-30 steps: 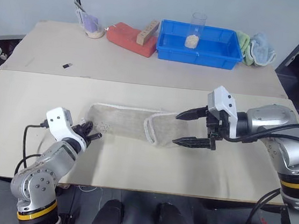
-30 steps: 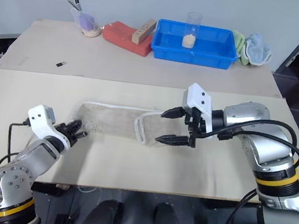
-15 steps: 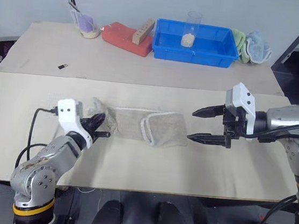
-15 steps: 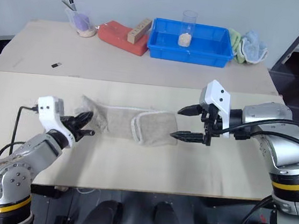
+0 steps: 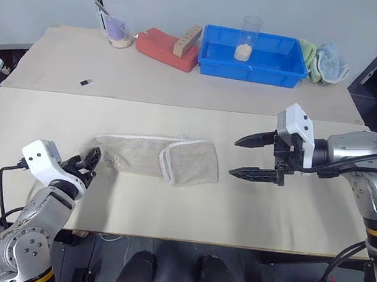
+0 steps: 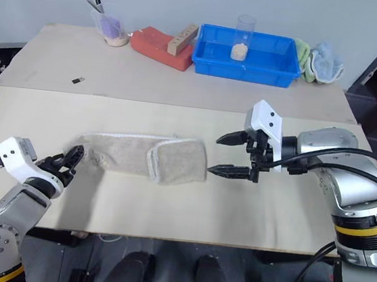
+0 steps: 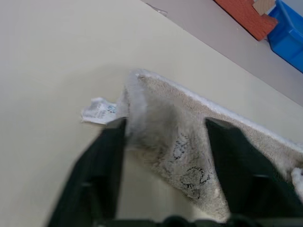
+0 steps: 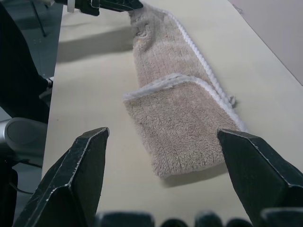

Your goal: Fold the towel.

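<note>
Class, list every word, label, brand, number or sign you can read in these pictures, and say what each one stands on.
None can be read.
Towel: a dark printed logo, too blurred to read.
White tag at the towel's end: faint bluish marks, too small to read.
Wooden block on the red object: no legible marks.
</note>
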`<action>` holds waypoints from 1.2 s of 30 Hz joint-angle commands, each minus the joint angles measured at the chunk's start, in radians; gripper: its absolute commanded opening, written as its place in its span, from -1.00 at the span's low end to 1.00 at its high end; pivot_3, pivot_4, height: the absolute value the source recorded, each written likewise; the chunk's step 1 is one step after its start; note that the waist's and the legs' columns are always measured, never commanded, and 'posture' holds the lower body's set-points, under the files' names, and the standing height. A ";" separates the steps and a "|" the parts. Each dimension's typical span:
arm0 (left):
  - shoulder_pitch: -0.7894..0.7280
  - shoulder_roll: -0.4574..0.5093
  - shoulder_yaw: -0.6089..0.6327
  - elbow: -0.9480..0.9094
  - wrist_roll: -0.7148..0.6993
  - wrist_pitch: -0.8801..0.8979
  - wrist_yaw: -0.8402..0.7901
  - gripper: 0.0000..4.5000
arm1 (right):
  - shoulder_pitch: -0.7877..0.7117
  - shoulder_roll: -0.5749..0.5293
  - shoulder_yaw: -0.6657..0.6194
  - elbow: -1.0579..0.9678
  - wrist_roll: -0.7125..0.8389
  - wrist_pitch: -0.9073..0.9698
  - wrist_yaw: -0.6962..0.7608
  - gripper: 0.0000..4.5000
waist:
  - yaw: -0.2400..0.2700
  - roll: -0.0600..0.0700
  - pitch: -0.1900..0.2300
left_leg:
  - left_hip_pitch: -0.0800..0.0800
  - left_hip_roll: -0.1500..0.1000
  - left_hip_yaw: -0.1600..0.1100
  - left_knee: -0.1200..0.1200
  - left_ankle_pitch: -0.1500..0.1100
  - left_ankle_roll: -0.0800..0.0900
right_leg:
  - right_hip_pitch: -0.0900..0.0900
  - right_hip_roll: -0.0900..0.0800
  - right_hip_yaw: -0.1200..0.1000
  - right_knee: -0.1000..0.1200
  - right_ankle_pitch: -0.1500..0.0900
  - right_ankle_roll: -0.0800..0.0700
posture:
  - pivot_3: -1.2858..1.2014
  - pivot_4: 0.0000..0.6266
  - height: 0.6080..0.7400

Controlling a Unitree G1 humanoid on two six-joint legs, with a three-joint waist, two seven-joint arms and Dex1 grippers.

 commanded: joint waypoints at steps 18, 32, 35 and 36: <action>-0.092 -0.074 -0.013 0.049 -0.140 -0.024 0.397 0.99 | -0.055 0.011 0.011 0.014 0.003 -0.014 0.027 0.80 | 0.001 0.000 0.000 | 0.000 -0.001 0.000 0.000 0.000 0.000 | 0.001 0.000 0.000 0.000 0.000 0.000 | 0.03 -0.52 1.00; -0.135 -0.010 -0.062 0.085 -0.094 -0.050 0.392 -0.99 | -0.082 0.067 -0.037 -0.004 0.058 0.004 0.000 0.80 | -0.001 0.000 0.000 | 0.000 -0.002 0.000 0.000 0.000 0.000 | 0.000 0.001 0.000 0.000 0.000 0.000 | 0.03 -0.52 1.00; -0.134 0.011 -0.073 0.077 -0.080 -0.051 0.365 -0.99 | -0.077 0.086 -0.062 -0.013 0.085 -0.008 -0.007 0.80 | -0.001 0.000 0.000 | 0.000 -0.002 -0.001 0.000 0.000 0.000 | 0.000 0.001 0.000 0.000 0.000 0.000 | 0.03 -0.52 1.00; -0.136 0.025 -0.080 0.072 -0.072 -0.047 0.349 -0.99 | -0.073 0.087 -0.068 -0.016 0.091 -0.012 -0.007 0.80 | -0.001 0.000 0.000 | 0.000 -0.002 -0.001 0.000 0.000 0.000 | 0.000 0.001 0.000 0.000 0.000 0.000 | 0.03 -0.52 1.00</action>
